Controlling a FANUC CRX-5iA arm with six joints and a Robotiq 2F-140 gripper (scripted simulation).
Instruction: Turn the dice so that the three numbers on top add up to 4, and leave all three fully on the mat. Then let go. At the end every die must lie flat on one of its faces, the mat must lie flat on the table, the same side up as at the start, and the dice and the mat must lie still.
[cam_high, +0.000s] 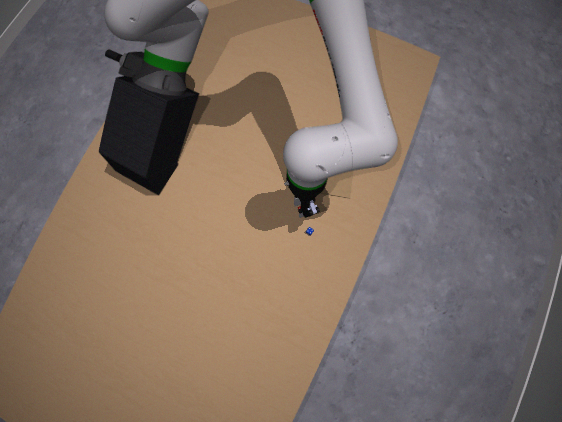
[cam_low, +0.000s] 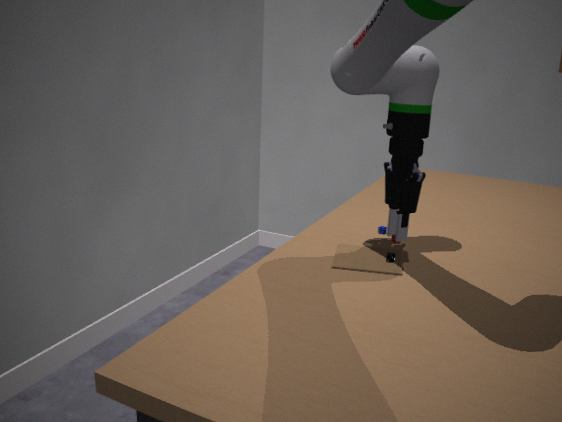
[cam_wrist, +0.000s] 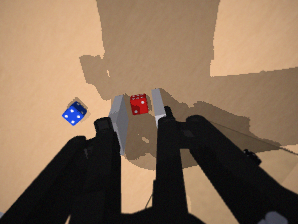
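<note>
My gripper (cam_high: 309, 212) (cam_low: 398, 236) (cam_wrist: 139, 105) points down with its fingers a little apart. A red die (cam_low: 393, 239) (cam_wrist: 139, 105) is between the fingertips; the wrist view shows a gap on each side of it. Its large visible face has two pips, and a narrow strip of another face has several. A blue die (cam_high: 310, 231) (cam_low: 382, 230) (cam_wrist: 74, 114) lies on the table beside the fingers, its brightly lit face showing several pips. A black die (cam_low: 390, 257) (cam_wrist: 252, 158) lies on the mat (cam_low: 350, 257); its top number is unreadable. The red and blue dice are off the mat.
The wooden table (cam_high: 200, 280) (cam_low: 310, 380) has its long edge to the right of the gripper in the top view. A large black block-like tool (cam_high: 140, 135) on a second arm hangs at upper left there. Arm shadows cross the table.
</note>
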